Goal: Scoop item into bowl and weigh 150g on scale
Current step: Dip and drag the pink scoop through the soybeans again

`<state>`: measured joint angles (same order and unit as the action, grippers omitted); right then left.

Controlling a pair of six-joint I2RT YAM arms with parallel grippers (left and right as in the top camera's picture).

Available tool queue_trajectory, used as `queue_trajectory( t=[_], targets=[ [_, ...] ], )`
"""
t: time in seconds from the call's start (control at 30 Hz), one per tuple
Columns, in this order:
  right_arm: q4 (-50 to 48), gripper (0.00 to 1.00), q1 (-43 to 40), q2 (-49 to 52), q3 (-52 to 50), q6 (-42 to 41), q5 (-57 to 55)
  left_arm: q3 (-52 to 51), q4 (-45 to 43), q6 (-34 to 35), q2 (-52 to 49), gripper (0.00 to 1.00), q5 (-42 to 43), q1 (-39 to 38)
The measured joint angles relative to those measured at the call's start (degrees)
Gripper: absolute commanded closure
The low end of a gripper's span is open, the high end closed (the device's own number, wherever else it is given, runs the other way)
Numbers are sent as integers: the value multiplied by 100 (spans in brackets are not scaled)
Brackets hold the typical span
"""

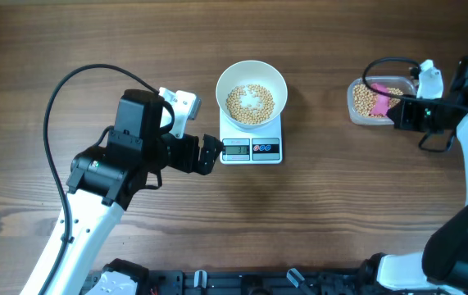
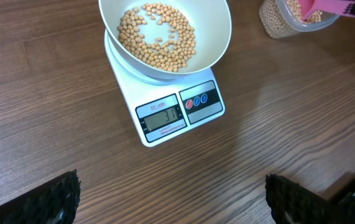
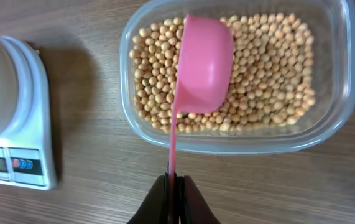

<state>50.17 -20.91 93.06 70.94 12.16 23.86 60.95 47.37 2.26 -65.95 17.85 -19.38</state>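
Beans [image 3: 276, 74] are seen in the clear tub [image 3: 336, 124] just past the right gripper [image 3: 176, 190], which is clamped on the pink scoop [image 3: 205, 65] by its handle. More are held in the white bowl [image 1: 225, 82] on the scale [image 1: 251, 149], right ahead of the left gripper [image 1: 214, 154], which is spread wide with nothing in it

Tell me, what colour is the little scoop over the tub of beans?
The scoop is pink; the right wrist view shows it best.
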Motion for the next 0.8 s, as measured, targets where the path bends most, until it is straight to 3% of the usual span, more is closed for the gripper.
queue_trajectory(
  t=[0.37,0.8],
  targets=[
    [20,96,-496,234,0,-356,1043,0,0,0,0,0,0,0],
    [42,96,-988,280,0,-929,1434,0,2,0,0,0,2,0]
  ],
)
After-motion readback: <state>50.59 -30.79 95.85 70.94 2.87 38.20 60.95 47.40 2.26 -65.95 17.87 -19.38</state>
